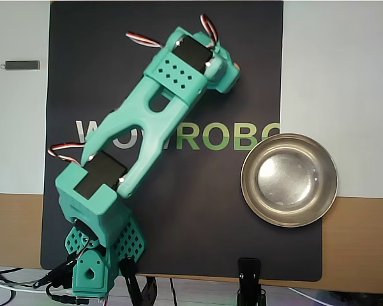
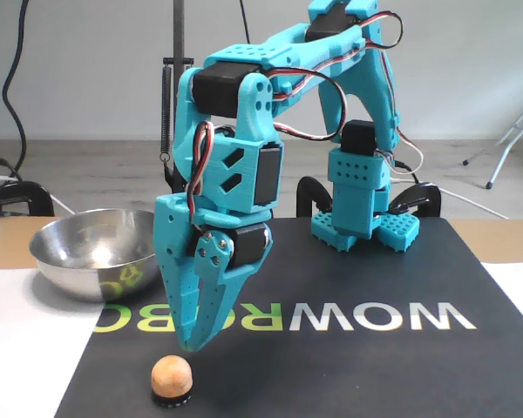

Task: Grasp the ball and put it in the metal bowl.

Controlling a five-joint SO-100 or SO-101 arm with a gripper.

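The small peach-orange ball [image 2: 171,376] rests on a little black ring at the front left of the black mat in the fixed view. In the overhead view only an orange sliver of the ball [image 1: 237,65] peeks out beside the wrist. My teal gripper [image 2: 190,346] points straight down, its tips hovering just above the ball and slightly to its right. The jaws meet at the tip with nothing between them. The shiny metal bowl [image 2: 70,272] stands to the left behind the gripper in the fixed view. In the overhead view the bowl [image 1: 245,182] holds nothing.
The black mat [image 1: 198,210] with WOWROBO lettering lies between white sheets. A small dark bar [image 1: 22,64] lies on the left sheet. A black clamp [image 1: 249,274] grips the table edge. In the fixed view a thin stand pole [image 2: 179,96] rises behind the arm.
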